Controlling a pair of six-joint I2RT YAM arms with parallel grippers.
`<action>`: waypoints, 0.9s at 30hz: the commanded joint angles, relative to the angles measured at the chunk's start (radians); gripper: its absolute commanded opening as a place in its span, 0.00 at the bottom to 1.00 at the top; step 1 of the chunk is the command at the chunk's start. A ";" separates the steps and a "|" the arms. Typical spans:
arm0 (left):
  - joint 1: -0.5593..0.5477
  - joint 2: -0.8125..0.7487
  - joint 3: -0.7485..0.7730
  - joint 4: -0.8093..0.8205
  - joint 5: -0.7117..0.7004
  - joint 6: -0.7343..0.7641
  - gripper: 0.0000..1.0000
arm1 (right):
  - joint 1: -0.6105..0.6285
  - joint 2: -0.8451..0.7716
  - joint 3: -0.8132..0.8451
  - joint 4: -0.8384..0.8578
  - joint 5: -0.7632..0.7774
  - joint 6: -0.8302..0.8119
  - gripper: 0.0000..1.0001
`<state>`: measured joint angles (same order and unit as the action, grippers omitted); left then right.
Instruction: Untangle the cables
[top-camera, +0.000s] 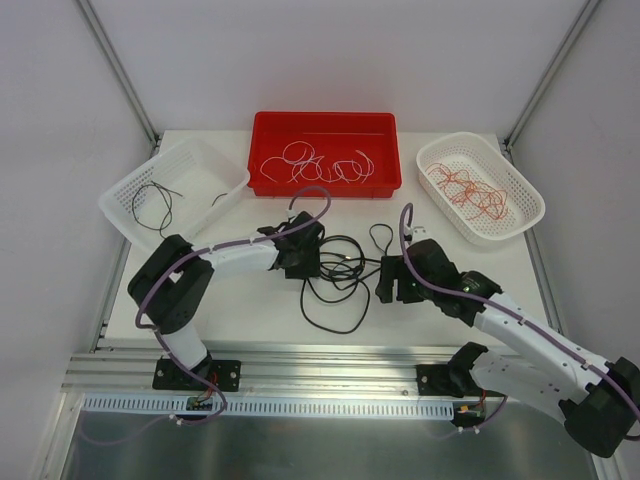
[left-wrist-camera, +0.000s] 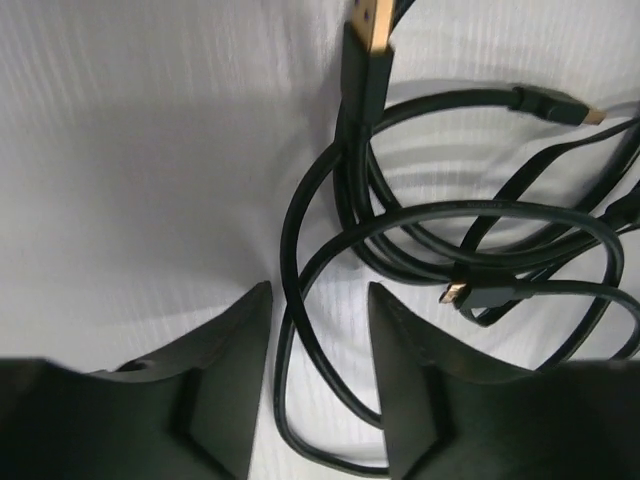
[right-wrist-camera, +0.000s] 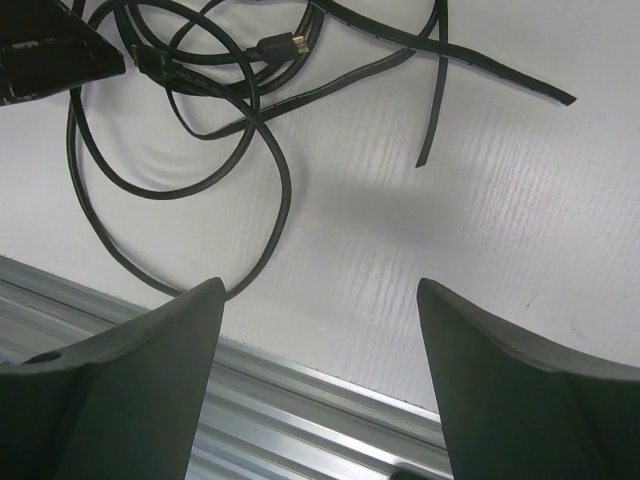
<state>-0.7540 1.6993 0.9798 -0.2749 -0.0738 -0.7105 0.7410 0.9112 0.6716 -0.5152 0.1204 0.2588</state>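
Observation:
A tangle of thin black cables (top-camera: 338, 278) lies on the white table between my two grippers. My left gripper (top-camera: 304, 264) is at the tangle's left edge. In the left wrist view, it (left-wrist-camera: 318, 292) is open, with two black cable strands (left-wrist-camera: 300, 330) running loosely between the jaws and gold-tipped plugs (left-wrist-camera: 372, 22) beyond. My right gripper (top-camera: 390, 286) is at the tangle's right edge. It (right-wrist-camera: 320, 286) is wide open and empty, and the black loops (right-wrist-camera: 200, 110) lie beyond its left finger (right-wrist-camera: 150, 380).
A red bin (top-camera: 270, 125) at the back holds white cables (top-camera: 320, 165). A white basket (top-camera: 520, 180) at the back right holds red-orange cables (top-camera: 468, 190). A tilted white basket (top-camera: 125, 195) at the back left holds black cables (top-camera: 158, 203). The table's metal front edge (right-wrist-camera: 300, 400) is close under my right gripper.

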 joint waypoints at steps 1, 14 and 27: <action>-0.013 0.036 0.033 0.009 -0.029 0.046 0.40 | 0.003 -0.038 -0.009 -0.016 0.035 -0.012 0.82; -0.061 -0.312 0.193 -0.184 -0.248 0.323 0.00 | 0.000 -0.115 -0.007 -0.042 0.108 -0.012 0.84; 0.020 -0.475 0.470 -0.251 -0.267 0.462 0.00 | 0.000 -0.144 0.011 -0.062 0.124 -0.006 0.85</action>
<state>-0.8127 1.2083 1.4368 -0.4702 -0.3477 -0.2657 0.7410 0.7834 0.6567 -0.5613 0.2245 0.2569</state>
